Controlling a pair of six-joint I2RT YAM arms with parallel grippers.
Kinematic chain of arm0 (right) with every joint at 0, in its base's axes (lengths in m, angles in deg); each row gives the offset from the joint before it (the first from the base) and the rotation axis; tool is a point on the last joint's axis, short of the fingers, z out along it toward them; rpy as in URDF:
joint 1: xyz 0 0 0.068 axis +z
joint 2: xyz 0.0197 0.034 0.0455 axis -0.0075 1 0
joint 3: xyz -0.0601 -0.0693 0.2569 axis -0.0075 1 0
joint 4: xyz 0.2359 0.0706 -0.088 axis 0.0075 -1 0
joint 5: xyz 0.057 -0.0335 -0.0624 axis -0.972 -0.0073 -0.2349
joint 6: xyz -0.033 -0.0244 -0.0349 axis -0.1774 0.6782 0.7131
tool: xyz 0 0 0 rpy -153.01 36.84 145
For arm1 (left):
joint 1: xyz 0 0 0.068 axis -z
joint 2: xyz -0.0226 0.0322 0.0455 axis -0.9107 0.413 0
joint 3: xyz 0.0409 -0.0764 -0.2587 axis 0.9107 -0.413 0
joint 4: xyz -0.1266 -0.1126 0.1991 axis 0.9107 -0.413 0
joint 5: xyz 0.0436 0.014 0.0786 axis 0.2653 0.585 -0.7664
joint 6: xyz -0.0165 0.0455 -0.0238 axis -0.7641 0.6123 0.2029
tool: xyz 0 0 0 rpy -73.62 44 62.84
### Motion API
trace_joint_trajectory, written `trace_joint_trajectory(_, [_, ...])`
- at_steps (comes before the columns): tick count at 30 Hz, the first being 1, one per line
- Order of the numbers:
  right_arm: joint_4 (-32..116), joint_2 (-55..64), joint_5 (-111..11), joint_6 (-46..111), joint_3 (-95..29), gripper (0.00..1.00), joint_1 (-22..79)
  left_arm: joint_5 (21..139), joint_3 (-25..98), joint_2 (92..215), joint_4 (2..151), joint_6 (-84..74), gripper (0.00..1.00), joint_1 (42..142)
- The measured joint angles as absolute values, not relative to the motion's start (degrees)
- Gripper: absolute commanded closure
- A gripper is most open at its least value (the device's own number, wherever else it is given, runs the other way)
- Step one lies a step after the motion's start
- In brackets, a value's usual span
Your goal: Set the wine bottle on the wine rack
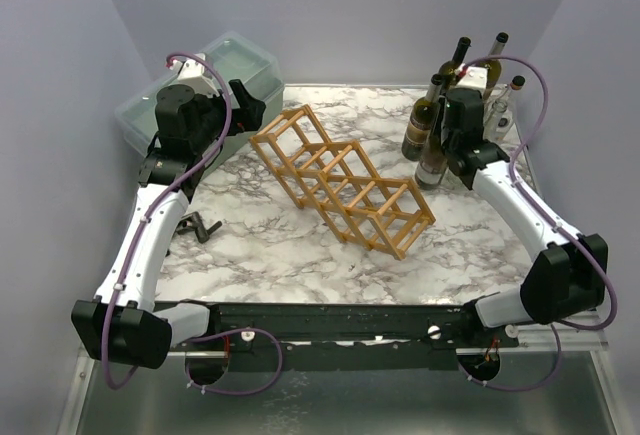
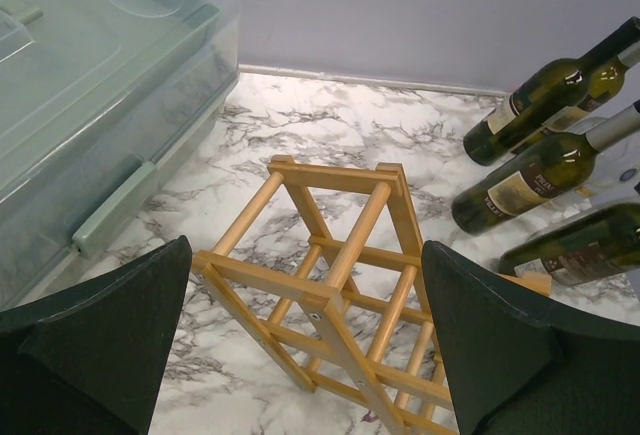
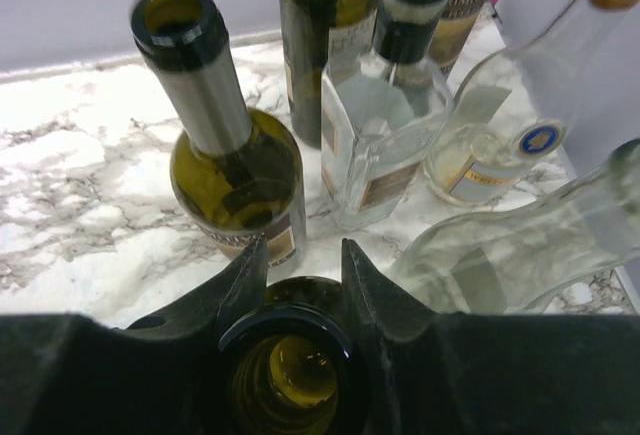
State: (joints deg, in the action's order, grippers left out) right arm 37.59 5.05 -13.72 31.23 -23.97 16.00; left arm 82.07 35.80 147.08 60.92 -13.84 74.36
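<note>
The wooden wine rack (image 1: 345, 180) lies diagonally across the middle of the marble table, and its near end shows in the left wrist view (image 2: 340, 275). An upright dark green wine bottle (image 1: 432, 163) stands at the back right. My right gripper (image 1: 452, 127) is shut on its neck from the side. In the right wrist view the open bottle mouth (image 3: 292, 365) sits between the two black fingers of that gripper (image 3: 303, 255). My left gripper (image 1: 245, 115) hangs open above the rack's far left end, its jaws spread wide (image 2: 305, 255) with nothing between them.
Several other bottles, green (image 3: 235, 170) and clear glass (image 3: 375, 135), crowd close around the held one at the back right corner (image 1: 480, 80). A translucent lidded plastic box (image 1: 200, 90) stands at the back left. A small black clip (image 1: 200, 225) lies near the left arm.
</note>
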Motion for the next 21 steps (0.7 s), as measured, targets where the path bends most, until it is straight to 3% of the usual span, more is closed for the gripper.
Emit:
trace_joint_trajectory(12, [33.6, -1.2, -15.6, 31.7, -35.3, 0.99, 16.0, 82.6, 35.8, 147.5, 60.9, -14.3, 0.01, 74.6])
trace_joint_trajectory(21, [34.5, -5.7, -25.9, 25.3, -40.0, 0.99, 16.0, 82.7, 35.8, 147.5, 60.9, -14.3, 0.01, 74.9])
